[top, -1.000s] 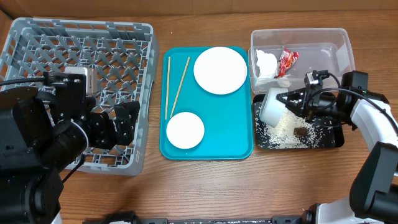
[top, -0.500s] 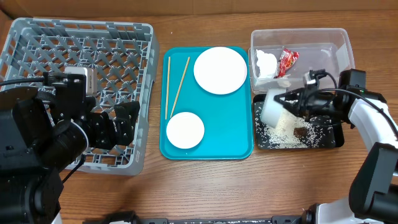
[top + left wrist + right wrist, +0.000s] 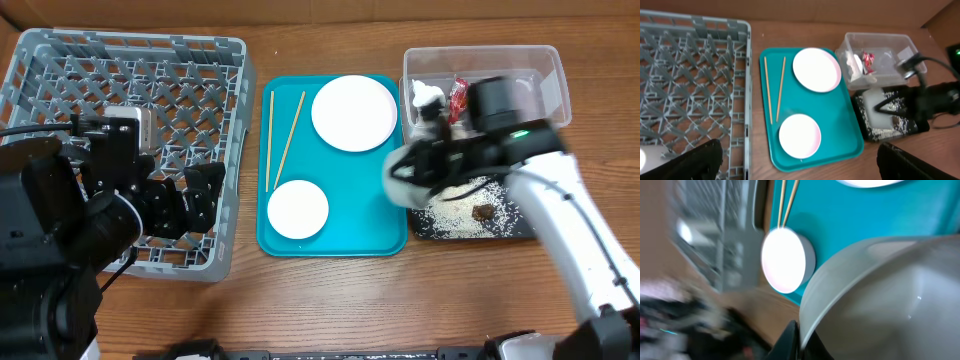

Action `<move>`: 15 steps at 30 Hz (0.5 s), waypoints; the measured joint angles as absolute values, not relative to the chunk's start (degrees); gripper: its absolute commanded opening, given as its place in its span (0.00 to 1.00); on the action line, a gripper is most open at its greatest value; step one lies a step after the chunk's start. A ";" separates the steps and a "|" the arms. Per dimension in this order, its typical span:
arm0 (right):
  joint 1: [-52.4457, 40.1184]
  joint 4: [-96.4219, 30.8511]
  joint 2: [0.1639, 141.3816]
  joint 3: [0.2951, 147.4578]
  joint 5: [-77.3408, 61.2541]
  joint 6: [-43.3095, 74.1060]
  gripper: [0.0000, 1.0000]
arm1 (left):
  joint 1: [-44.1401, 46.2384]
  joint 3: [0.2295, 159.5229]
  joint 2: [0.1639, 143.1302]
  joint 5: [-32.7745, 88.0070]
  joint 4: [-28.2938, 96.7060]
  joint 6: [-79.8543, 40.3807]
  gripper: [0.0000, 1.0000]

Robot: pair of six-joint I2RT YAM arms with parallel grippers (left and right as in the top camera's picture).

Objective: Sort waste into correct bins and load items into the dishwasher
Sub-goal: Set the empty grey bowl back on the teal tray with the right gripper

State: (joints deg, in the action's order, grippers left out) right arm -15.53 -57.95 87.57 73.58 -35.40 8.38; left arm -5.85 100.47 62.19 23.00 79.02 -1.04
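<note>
Overhead, the right gripper point(image 3: 425, 168) clamps the blurred pale grey-green bowl point(image 3: 402, 182) on its side between black tray point(image 3: 535, 232) and teal tray point(image 3: 350, 215), apparently after tipping out the rice point(image 3: 450, 220). From the left wrist, the left gripper point(image 3: 807, 162) hangs spread wide, empty, above the dish rack point(image 3: 690, 75). The right wrist shows a finger point(image 3: 805, 347) pinching the bowl's rim.

the bowl point(image 3: 880, 300) i hold is pale grey-green; teal tray point(image 3: 350, 215), grey lattice rack point(image 3: 180, 90), black tray point(image 3: 470, 237) speckled with white rice point(image 3: 445, 215), shiny red wrapper point(image 3: 459, 92).
</note>
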 measured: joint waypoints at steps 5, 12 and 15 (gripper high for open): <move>-31.83 -54.02 90.43 73.32 -15.92 10.41 0.04 | -5.85 100.47 63.31 23.03 80.93 -1.06 1.00; -40.16 -48.97 101.58 72.99 -2.74 11.86 0.17 | -5.85 100.47 63.44 23.05 82.59 -0.99 1.00; -40.10 -49.89 104.01 72.51 -0.54 12.91 0.47 | -5.85 100.47 63.44 23.20 83.35 -0.45 1.00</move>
